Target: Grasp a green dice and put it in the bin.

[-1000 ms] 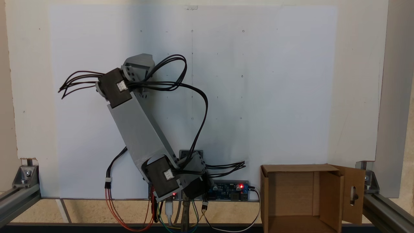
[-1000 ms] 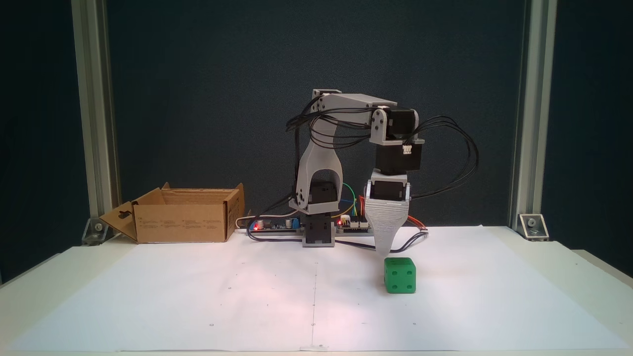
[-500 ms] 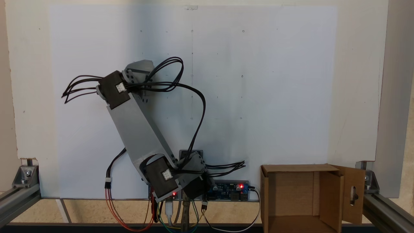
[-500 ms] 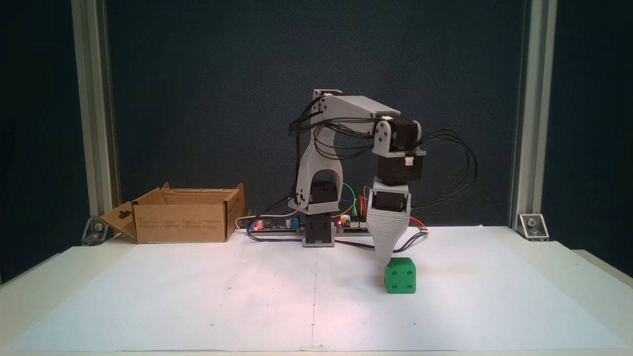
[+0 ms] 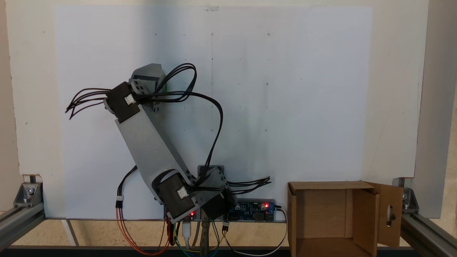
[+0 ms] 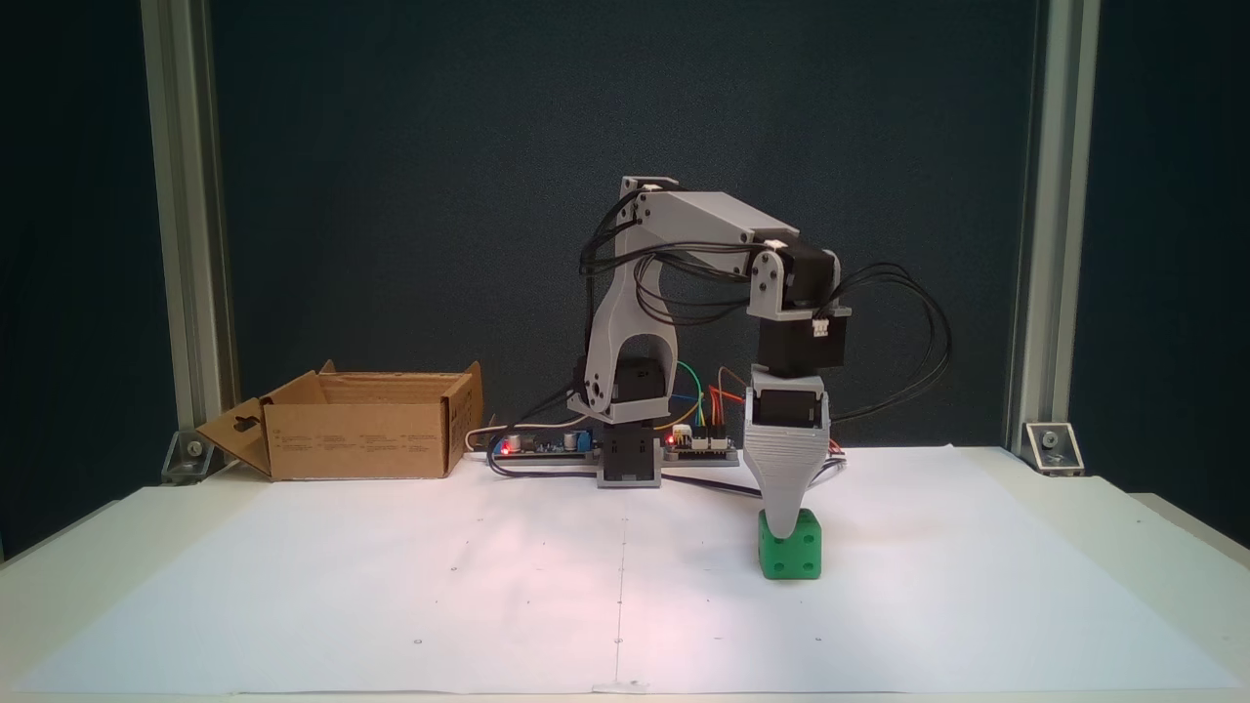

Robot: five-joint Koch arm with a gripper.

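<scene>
Green dice [image 6: 790, 553] is seen resting on the white paper sheet [image 6: 488, 596], right of centre in a fixed view, not yet lifted. At far left of that view the cardboard bin [image 6: 361, 439] stands by the frame post, well apart from the dice, flaps open. No dice can be made out inside it.

Gripper [image 6: 787, 527] is lowered onto the dice from above — its grey tip overlaps the cube's upper part. Approach is judged done; grasp, lift, carry and drop are left.

Jaw state cannot be told: jaws lie one behind the other, so one tapered face is shown. In a fixed view from above, the dice is hidden under the wrist — a green sliver [image 5: 165, 86] is glimpsed. Bin is cut off at the bottom edge there.
</scene>
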